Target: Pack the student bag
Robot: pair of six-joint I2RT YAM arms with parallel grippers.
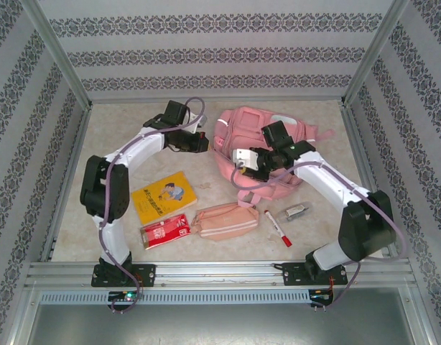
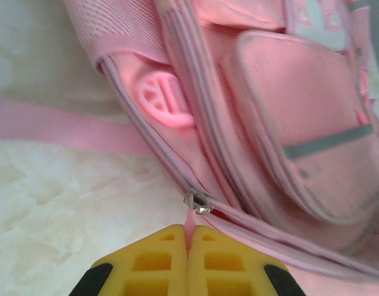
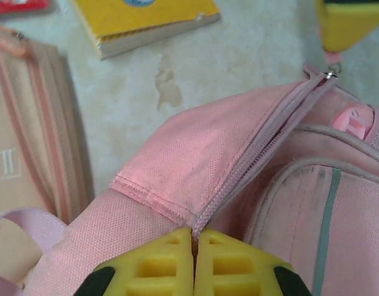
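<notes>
clearly the left gripper (image 2: 188, 243) is closed on the pink zip pull (image 2: 190, 223), and the right gripper (image 3: 193, 237) is closed on the bag (image 1: 242, 129) fabric beside the zip line. the bag lies at the far middle of the table (image 1: 206, 251), behind the book (image 1: 163, 195) and the pouch (image 1: 222, 221). it looks soft and light and will probably fold, so the pull and the seam seem good places to hold.

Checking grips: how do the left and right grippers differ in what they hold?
The left gripper is shut on the zipper pull; the right gripper is shut on bag fabric at the zipper seam. The left holds the slider end, the right a spot further along that zipper. Both are fully closed.
</notes>
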